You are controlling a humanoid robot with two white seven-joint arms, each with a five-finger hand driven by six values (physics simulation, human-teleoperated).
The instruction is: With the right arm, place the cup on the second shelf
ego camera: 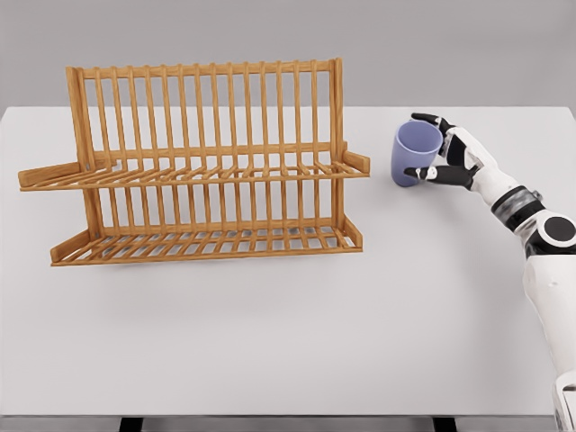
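A lavender cup (407,158) is at the right of the white table, just right of the wooden rack, tilted with its mouth facing up and towards the right. My right hand (416,144) reaches in from the right edge and is shut on the cup: dark fingertips (423,118) wrap over its far rim side and the thumb presses on its near side. The two-tier wooden dish rack (202,162) stands at the left centre. Its upper shelf (193,173) and lower shelf (207,243) both hold nothing. The cup is level with the upper shelf's right end, a short gap away.
The rack's tall slatted back (207,103) rises behind both shelves. A small wooden tab (357,162) sticks out at the upper shelf's right end, close to the cup. The white table (297,342) extends wide in front of the rack.
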